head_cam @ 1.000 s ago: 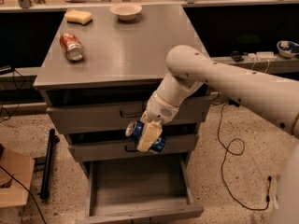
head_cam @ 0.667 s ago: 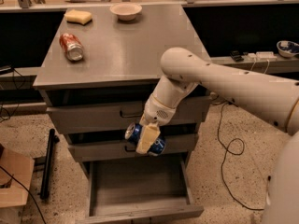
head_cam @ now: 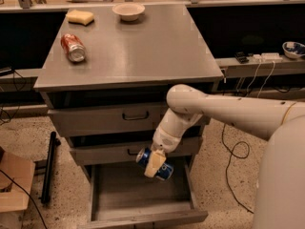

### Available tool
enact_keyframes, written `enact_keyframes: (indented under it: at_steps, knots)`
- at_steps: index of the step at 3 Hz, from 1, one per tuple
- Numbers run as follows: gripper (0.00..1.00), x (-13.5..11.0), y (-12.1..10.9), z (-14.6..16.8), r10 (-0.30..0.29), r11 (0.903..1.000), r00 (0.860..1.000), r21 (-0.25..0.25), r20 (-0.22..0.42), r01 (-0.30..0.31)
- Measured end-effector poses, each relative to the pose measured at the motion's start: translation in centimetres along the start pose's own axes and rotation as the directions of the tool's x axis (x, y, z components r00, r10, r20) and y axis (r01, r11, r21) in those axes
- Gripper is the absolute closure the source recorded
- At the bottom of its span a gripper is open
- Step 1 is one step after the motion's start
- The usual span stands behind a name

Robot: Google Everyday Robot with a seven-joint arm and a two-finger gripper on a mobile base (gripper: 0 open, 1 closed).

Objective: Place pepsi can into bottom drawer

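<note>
My gripper is shut on the pepsi can, a dark blue can held on its side with its silver top toward the left. It hangs in front of the middle drawer, just above the back of the open bottom drawer. The bottom drawer is pulled out and shows a plain grey interior with nothing in it. My white arm reaches in from the right.
The grey cabinet top holds a red soda can lying on its side, a yellow sponge and a white bowl. The two upper drawers are shut. A cardboard box and a black bar lie on the floor at left; cables trail at right.
My arm has lowered, bringing the pepsi can down and slightly right, from in front of the middle drawer toward the open bottom drawer. The can stays in my grip.
</note>
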State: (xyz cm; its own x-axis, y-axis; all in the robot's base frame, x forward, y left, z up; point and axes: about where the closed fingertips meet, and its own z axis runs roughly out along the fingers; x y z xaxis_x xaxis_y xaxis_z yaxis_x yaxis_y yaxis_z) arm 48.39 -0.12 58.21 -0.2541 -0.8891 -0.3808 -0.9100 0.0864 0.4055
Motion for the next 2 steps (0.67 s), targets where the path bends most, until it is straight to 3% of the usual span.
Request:
enact_keyframes:
  at_steps: [1, 2]
  knots:
    - [1.0, 1.96, -1.77, 2.96, 0.045, 0.9983, 0.999, 0.037, 0.001, -0.045]
    - [1.0, 1.83, -2.0, 3.06, 0.045, 0.998, 0.999, 0.045, 0.006, -0.045]
